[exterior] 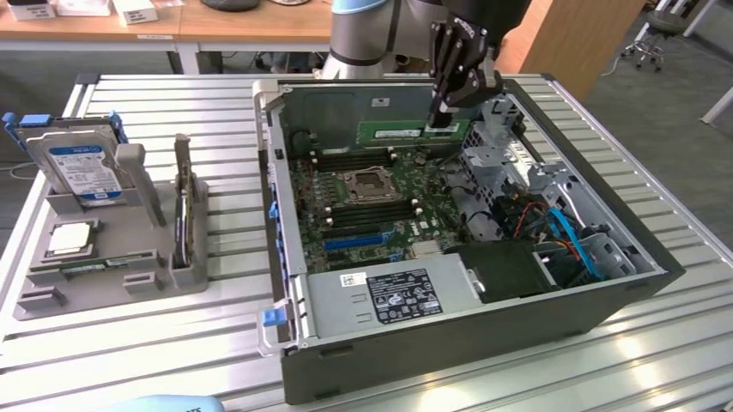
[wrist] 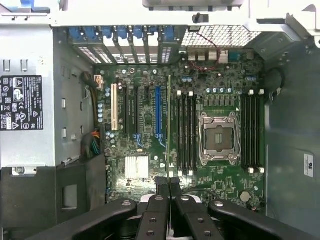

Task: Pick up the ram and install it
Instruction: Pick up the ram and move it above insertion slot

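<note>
End effector [wrist: 170,186] is being clamped nearly shut on the ram [wrist: 169,125]. The green stick is being held edge-on over the motherboard [wrist: 145,150], in line with the black memory slots [wrist: 186,132] beside the CPU socket [wrist: 218,137]. In the exterior view it is being held lengthwise inside the open case [exterior: 458,343], near the far wall, well off the counter [exterior: 172,343].

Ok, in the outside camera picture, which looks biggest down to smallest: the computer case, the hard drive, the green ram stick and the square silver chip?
1. computer case
2. hard drive
3. ram stick
4. silver chip
</note>
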Available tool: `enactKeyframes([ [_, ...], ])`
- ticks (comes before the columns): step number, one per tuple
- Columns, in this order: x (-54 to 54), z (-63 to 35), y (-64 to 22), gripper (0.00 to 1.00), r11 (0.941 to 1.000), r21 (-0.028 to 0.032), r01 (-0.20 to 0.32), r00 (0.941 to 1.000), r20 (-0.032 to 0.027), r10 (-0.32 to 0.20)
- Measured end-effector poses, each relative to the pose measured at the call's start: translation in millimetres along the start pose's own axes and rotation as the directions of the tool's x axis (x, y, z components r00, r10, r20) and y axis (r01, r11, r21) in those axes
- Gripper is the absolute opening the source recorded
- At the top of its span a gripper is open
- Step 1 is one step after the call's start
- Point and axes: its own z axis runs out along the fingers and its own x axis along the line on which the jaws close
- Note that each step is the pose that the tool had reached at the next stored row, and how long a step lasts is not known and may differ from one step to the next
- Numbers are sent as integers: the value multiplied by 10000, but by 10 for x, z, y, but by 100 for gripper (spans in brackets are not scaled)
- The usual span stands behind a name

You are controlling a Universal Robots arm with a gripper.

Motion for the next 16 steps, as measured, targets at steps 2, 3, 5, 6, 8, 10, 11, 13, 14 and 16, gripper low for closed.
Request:
enactKeyframes([
  [2, -7, 1, 1, 12, 10000, 1, -68, 10000, 4, 68],
  [3, -7, 1, 0, 12, 10000, 0, -68, 10000, 4, 68],
  [5, -7, 1, 0, 12, 10000, 1, -69, 10000, 4, 69],
  [6, -10, 1, 1, 12, 10000, 1, -71, 10000, 5, 71],
  [8, -26, 3, 3, 12, 10000, 1, -74, 10000, 5, 74],
  [10, -50, 5, 3, 12, 10000, 1, -71, 10000, 5, 71],
  [11, -67, 6, 4, 12, 10000, 1, -71, 10000, 5, 71],
  [13, -105, 8, 7, 12, 10000, 0, -71, 10000, 4, 71],
  [14, -118, 9, 8, 12, 10000, 1, -70, 10000, 4, 70],
  [16, -130, 10, 8, 12, 10000, 1, -57, 10000, 4, 57],
])
